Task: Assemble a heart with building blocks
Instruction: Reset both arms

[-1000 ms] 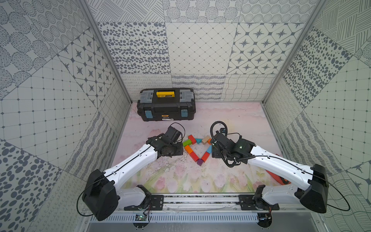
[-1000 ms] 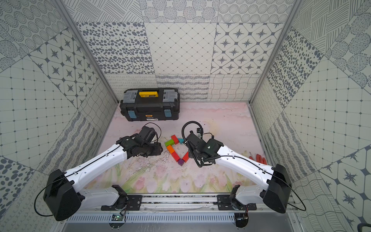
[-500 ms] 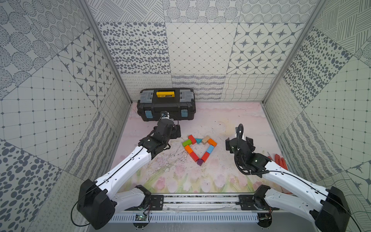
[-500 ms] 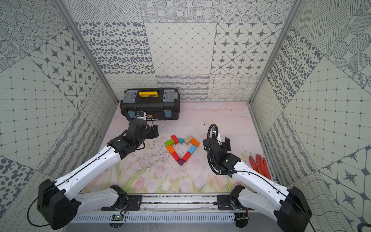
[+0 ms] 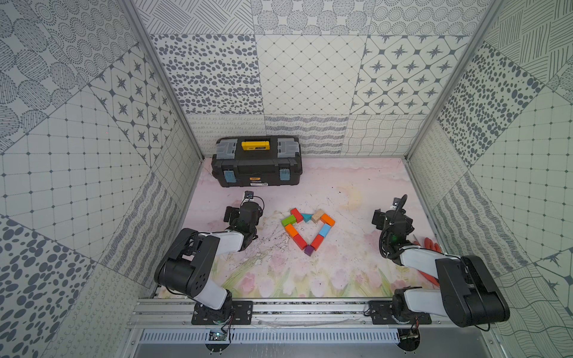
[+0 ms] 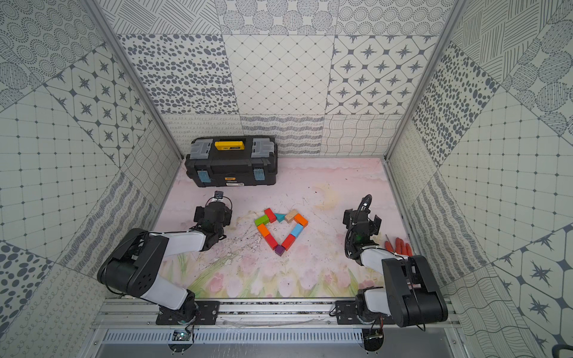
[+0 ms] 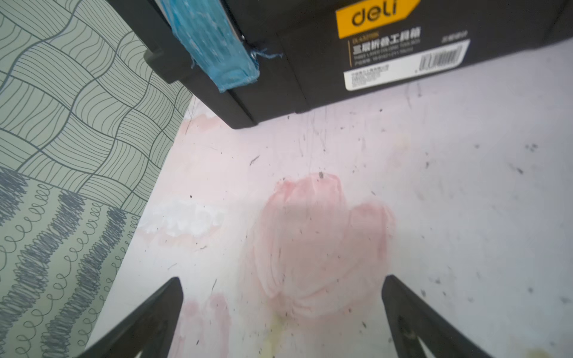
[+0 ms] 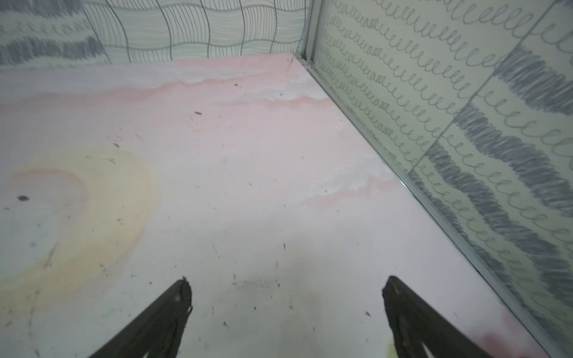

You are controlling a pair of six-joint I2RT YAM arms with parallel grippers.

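Find left arm [image 5: 226, 241] and right arm [image 5: 418, 260] pulled back from the heart [image 5: 290, 229] since a second ago, grippers no longer flanking it. Now folded to either side, well apart from it. Note no shift in the heart itself.

See left gripper [image 7: 282, 279] spread wide, holding nothing, over bare table [image 7: 465, 217], pointing toward the toolbox [image 7: 403, 31]. See right gripper [image 8: 287, 279] likewise spread wide and empty, above bare table near its far right corner.

Locate the heart mid-table between the two arms in both top views: flat, closed outline, hollow centre, ten blocks [image 6: 272, 241].

Read round it in a top view:
- teal triangle [image 6: 280, 217] at the notch, on the toolbox side
- wood brick [image 6: 290, 215] just beside it
- an orange brick [image 6: 301, 220], then a blue brick [image 6: 297, 230]
- purple cube [image 6: 279, 250] at the tip, nearest the robot base
- green brick [image 6: 262, 220] at the upper left lobe

Find neighbours touching or just beside one another; cannot tell fine gaps.

Note a red piece [image 6: 400, 246] at the table's right edge, just beside the right arm.
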